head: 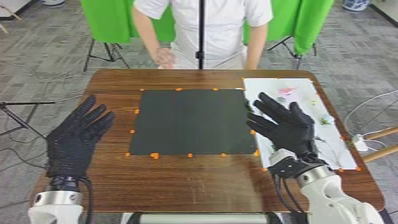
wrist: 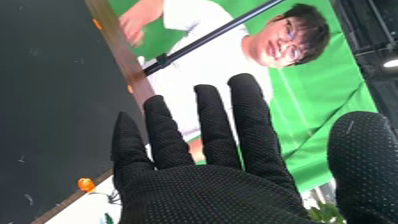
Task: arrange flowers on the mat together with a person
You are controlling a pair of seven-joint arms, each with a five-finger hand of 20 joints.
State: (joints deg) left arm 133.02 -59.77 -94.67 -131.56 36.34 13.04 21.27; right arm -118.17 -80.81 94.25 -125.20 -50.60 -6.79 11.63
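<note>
Right hand (head: 289, 131), fingers straight, partly hides the white sheet (head: 265, 86).

Dark grey rectangular mat (head: 191, 122) on a brown wooden table (head: 213, 185)
Just right of the mat lies a long white rectangular sheet (head: 345, 152); on it, a small pink flower (head: 286, 91) is level with the mat's far end, a small green leafy sprig (head: 327, 119) with its middle. Small orange tabs (head: 155, 156) sit around the mat's edges. Beyond the mat, behind the table, stands a thin black pole (head: 202, 30), then a green fabric curtain (head: 111, 22).
</note>
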